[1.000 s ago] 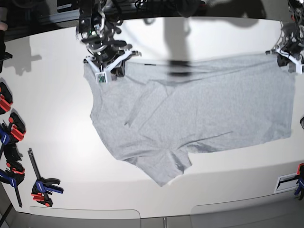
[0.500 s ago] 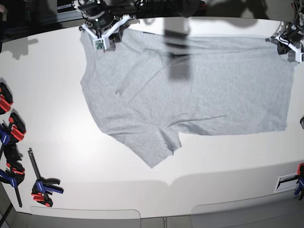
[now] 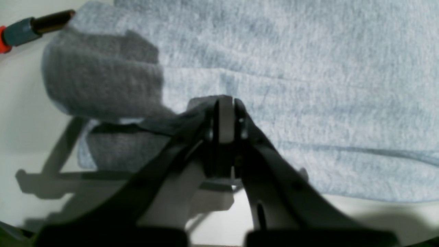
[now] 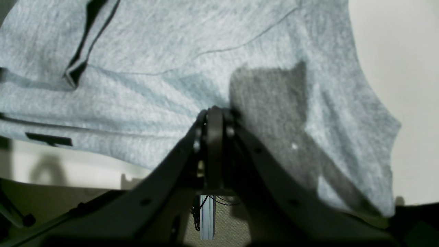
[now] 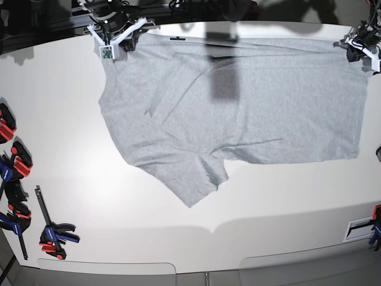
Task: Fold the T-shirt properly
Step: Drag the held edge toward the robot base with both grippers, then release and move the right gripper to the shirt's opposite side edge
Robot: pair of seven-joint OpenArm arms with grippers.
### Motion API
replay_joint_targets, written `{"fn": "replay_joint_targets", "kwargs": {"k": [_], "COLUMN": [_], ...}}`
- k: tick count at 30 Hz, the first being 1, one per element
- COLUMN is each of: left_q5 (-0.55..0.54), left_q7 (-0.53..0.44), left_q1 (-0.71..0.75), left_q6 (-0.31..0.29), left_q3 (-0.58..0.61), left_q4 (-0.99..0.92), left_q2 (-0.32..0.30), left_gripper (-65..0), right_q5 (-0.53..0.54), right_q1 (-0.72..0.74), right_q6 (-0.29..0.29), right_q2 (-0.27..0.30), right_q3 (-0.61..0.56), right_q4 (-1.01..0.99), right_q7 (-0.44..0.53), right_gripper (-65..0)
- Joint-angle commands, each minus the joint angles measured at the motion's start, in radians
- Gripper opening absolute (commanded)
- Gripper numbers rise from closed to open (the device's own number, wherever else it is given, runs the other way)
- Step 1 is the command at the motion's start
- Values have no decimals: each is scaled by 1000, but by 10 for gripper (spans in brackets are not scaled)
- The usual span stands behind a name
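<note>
The T-shirt point(image 5: 238, 113) lies spread out on the white table point(image 5: 71, 155), plain grey side up, with its top edge close to the far edge of the table. One sleeve point(image 5: 193, 182) points toward the near side. A second ago the shirt sat lower down and had about the same few creases. Both arms have pulled it away toward the far edge, and the cloth looks about as flat and wide as before.

The right gripper point(image 5: 113, 33) is pinched tight on the shirt's far corner near the sleeve end. In its own camera the jaws are pressed together with grey cloth caught in them. The left gripper point(image 5: 360, 50) is at the other far corner, by the hem. Its jaws are pressed together too, and cloth bunches right at the tips. The picture is blurry there, so it is probably holding the hem, but that is a little hard to see.

So this looks like the smoothing step. The shirt is almost flat, and no fold has been made yet. A few creases point(image 5: 172, 89) are left near the sleeve side.

Some clamps point(image 5: 18, 196) lie at the table's side, well apart from the shirt.
</note>
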Motion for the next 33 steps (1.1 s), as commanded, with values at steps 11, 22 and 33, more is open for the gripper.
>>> {"fn": "replay_joint_targets", "kwargs": {"k": [11, 22, 33], "left_q5": [47, 32, 39], "left_q7": [127, 137, 70], "left_q1": [64, 100, 99], "left_q6": [16, 16, 16], "left_q3": [6, 6, -189], "left_q4": [-12, 74, 312], "left_q2": [29, 48, 48], "left_gripper": [-650, -650, -534], "right_q5": [-42, -42, -46], "right_q1": [-13, -11, 38], "right_q6": [-29, -29, -30], "right_q2": [6, 6, 6], "right_q3": [10, 10, 10], "right_q4": [32, 89, 241], "right_q7": [-11, -3, 26], "right_gripper": [-650, -650, -650]}}
